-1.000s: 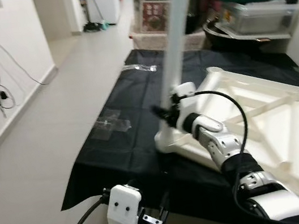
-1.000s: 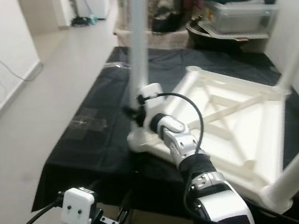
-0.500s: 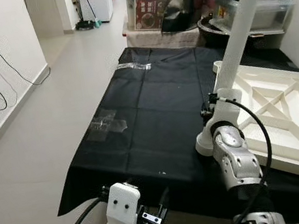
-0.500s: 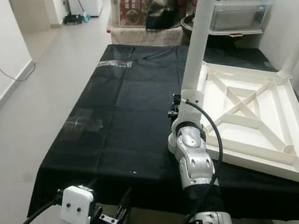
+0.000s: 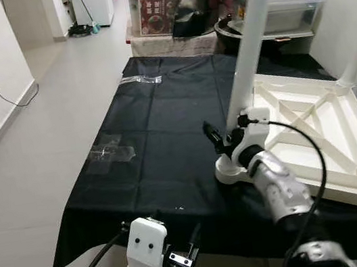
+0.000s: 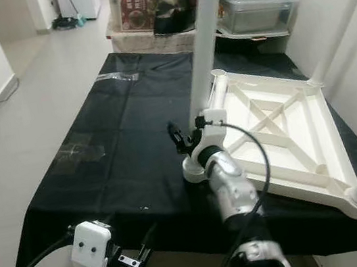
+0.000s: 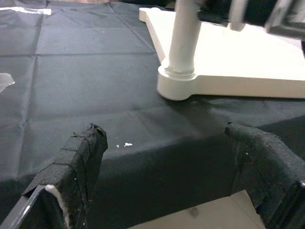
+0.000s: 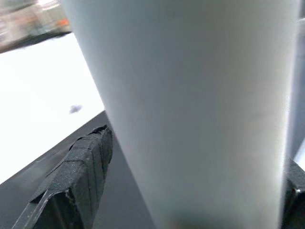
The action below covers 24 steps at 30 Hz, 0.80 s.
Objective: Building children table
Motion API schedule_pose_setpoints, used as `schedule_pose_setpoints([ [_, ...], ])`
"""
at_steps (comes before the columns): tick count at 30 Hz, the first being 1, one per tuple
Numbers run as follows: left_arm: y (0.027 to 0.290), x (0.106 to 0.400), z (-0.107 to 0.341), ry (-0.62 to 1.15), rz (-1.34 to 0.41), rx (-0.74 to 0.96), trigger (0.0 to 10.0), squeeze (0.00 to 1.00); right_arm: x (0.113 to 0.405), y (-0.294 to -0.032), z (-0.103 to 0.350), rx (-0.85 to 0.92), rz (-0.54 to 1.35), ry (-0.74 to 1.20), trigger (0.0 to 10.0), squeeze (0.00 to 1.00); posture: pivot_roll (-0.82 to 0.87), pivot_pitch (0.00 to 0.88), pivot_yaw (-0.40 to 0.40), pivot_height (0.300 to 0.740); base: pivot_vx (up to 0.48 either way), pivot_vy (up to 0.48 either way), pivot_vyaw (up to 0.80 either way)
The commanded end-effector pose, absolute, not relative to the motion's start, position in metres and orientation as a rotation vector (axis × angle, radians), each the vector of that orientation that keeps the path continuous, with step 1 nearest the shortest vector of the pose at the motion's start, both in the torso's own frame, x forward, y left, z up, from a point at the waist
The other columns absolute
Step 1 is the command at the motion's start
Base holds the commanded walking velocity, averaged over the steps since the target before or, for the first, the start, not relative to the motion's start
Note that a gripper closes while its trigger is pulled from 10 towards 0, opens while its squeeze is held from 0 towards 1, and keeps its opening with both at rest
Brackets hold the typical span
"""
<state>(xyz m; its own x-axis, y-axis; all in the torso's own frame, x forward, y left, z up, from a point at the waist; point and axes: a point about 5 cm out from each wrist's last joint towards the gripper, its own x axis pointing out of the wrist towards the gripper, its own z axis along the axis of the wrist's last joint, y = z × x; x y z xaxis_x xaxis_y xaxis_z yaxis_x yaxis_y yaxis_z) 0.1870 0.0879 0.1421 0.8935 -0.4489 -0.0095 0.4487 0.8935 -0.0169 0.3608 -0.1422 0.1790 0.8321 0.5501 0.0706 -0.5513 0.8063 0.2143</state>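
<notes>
Right end effector point(image 5: 224, 141) sits at the foot of the white leg point(image 5: 249, 46), fingers spread to either side of it; we cannot tell whether they grip it. Our left end effector point(image 5: 185, 256) hangs open beside the worktop point(image 5: 158, 137) edge. That leg stands upright in a corner socket of the upturned tabletop point(image 5: 315, 131) lying on the black-covered worktop. We judge assembly well advanced: two more legs are visible; flipping upright remains.
</notes>
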Motion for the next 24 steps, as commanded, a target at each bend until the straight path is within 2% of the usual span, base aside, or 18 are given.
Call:
schedule_pose_setpoints([
  [1, 0.087, 0.186, 0.138, 0.037, -0.475, -0.022, 10.0, 0.00, 0.356, -0.116, 0.175, 0.266, 0.771, 0.037, 10.0, 0.00, 0.23, 0.055, -0.122, 0.740, 0.000, 0.000, 0.00],
  [4, 0.087, 0.185, 0.137, 0.038, -0.476, -0.018, 10.0, 0.00, 0.340, -0.108, 0.175, 0.199, 1.202, 0.138, 10.0, 0.00, 0.25, 0.050, -0.130, 0.740, 0.000, 0.000, 0.00],
  [5, 0.087, 0.185, 0.137, 0.038, -0.476, -0.018, 10.0, 0.00, 0.340, -0.108, 0.175, 0.199, 1.202, 0.138, 10.0, 0.00, 0.25, 0.050, -0.130, 0.740, 0.000, 0.000, 0.00],
  [8, 0.086, 0.184, 0.137, 0.039, -0.476, -0.018, 10.0, 0.00, 0.335, -0.098, 0.176, 0.145, 1.407, 0.169, 10.0, 0.00, 0.25, 0.047, -0.129, 0.740, 0.000, 0.000, 0.00],
  [12, 0.086, 0.184, 0.137, 0.041, -0.476, -0.017, 10.0, 0.00, 0.335, -0.093, 0.177, 0.125, 1.478, 0.171, 10.0, 0.00, 0.26, 0.043, -0.130, 0.740, 0.000, 0.000, 0.00],
  [13, 0.086, 0.184, 0.137, 0.042, -0.477, -0.018, 10.0, 0.00, 0.336, -0.089, 0.179, 0.113, 1.509, 0.165, 8.2, 0.00, 0.26, 0.043, -0.130, 0.740, 0.000, 0.000, 0.00],
  [14, 0.086, 0.183, 0.137, 0.042, -0.478, -0.018, 10.0, 0.00, 0.338, -0.086, 0.181, 0.104, 1.516, 0.157, 0.0, 0.00, 0.26, 0.042, -0.131, 0.740, 0.000, 0.000, 0.00],
  [19, 0.085, 0.182, 0.137, 0.042, -0.478, -0.019, 10.0, 0.00, 0.343, -0.081, 0.184, 0.080, 1.476, 0.120, 0.0, 0.00, 0.26, 0.040, -0.134, 0.740, 0.000, 0.000, 0.00],
  [20, 0.085, 0.182, 0.137, 0.042, -0.477, -0.019, 10.0, 0.00, 0.348, -0.080, 0.186, 0.061, 1.394, 0.088, 0.0, 0.00, 0.26, 0.040, -0.136, 0.740, 0.000, 0.000, 0.00],
  [21, 0.085, 0.182, 0.137, 0.042, -0.477, -0.019, 10.0, 0.00, 0.348, -0.080, 0.186, 0.061, 1.394, 0.088, 0.0, 0.00, 0.26, 0.040, -0.136, 0.740, 0.000, 0.000, 0.00],
  [22, 0.085, 0.182, 0.137, 0.042, -0.477, -0.020, 10.0, 0.00, 0.358, -0.082, 0.187, 0.053, 1.241, 0.058, 0.0, 0.00, 0.25, 0.040, -0.135, 0.740, 0.000, 0.000, 0.00],
  [23, 0.085, 0.182, 0.137, 0.042, -0.477, -0.020, 10.0, 0.00, 0.358, -0.082, 0.187, 0.053, 1.241, 0.058, 0.0, 0.00, 0.25, 0.040, -0.135, 0.740, 0.000, 0.000, 0.00],
  [24, 0.085, 0.182, 0.137, 0.043, -0.477, -0.022, 10.0, 0.00, 0.368, -0.089, 0.188, 0.050, 1.052, 0.041, 0.0, 0.00, 0.25, 0.038, -0.133, 0.740, 0.000, 0.000, 0.00],
])
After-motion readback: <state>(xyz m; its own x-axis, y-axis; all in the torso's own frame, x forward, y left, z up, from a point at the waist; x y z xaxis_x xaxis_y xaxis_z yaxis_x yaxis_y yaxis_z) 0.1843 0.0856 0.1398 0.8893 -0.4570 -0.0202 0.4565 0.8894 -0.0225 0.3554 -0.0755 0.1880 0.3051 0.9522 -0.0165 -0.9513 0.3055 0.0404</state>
